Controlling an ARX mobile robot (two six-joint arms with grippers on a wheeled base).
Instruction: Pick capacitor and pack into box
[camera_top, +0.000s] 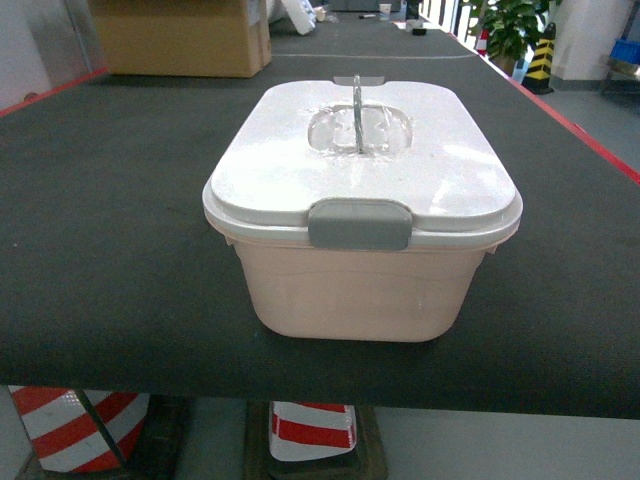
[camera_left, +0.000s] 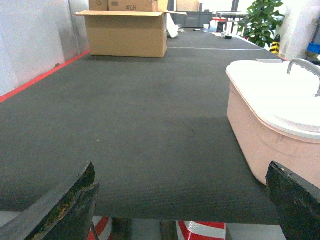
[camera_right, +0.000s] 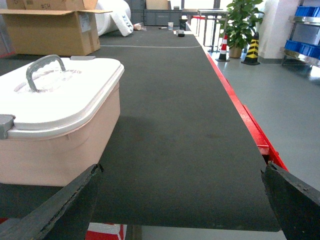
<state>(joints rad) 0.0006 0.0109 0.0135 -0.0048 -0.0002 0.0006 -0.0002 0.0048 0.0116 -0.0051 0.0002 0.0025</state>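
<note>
A pale pink box (camera_top: 360, 290) stands on the dark table mat near its front edge. Its white lid (camera_top: 270, 170) is on, with a grey latch (camera_top: 360, 223) at the front and a grey handle (camera_top: 357, 110) standing up on top. No capacitor shows in any view. My left gripper (camera_left: 181, 172) is open over bare mat, with the box (camera_left: 260, 135) to its right. On the other side my right gripper (camera_right: 181, 170) is open too, the box (camera_right: 55, 145) at its left. Neither gripper appears in the head view.
A large cardboard carton (camera_top: 180, 35) stands at the far left of the table. A red strip (camera_right: 240, 110) marks the table's right edge, with floor beyond it. Red-and-white striped barriers (camera_top: 75, 425) stand below the front edge. A potted plant (camera_top: 510, 30) is far right.
</note>
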